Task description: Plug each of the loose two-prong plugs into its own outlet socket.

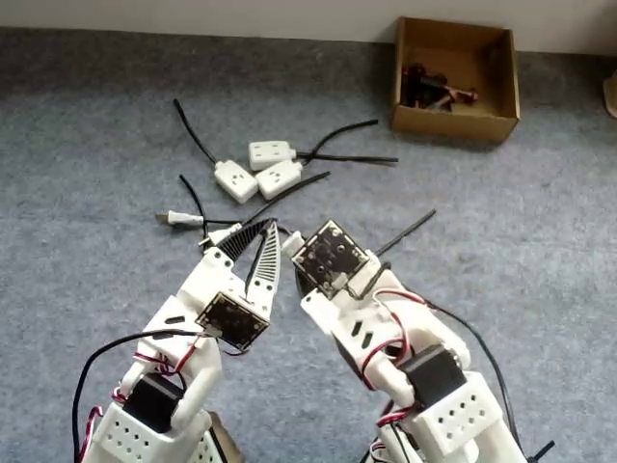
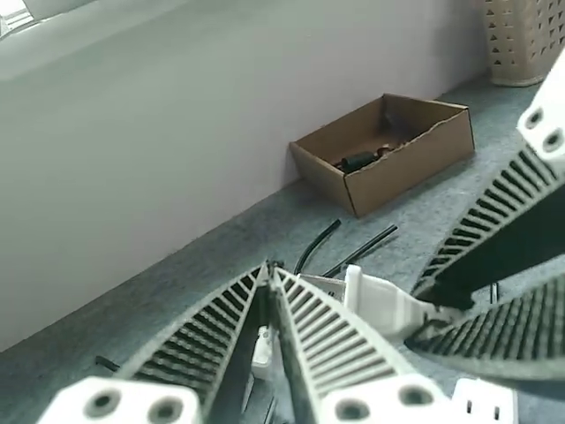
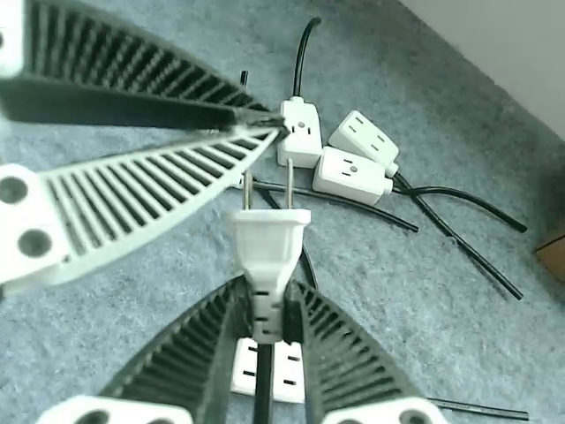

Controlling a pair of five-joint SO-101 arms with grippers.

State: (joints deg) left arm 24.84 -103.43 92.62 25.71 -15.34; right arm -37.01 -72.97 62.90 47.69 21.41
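R gripper [image 3: 265, 305] clamps plug [image 3: 267, 238] by its rear, mid-table, prongs fwd toward far socket cluster [image 3: 351, 172], prob. lining up insertion. L gripper [image 3: 269, 132] just left, tips pinched together; can't tell if it's holding anything.

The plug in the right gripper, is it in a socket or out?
Out: the plug sits in the right gripper with both prongs bare, apart from the sockets.

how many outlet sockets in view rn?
4. Three outlet sockets cluster ahead of the arms: left, rear, right. A fourth socket lies beneath the right gripper, which holds a plug. Others may be hidden.
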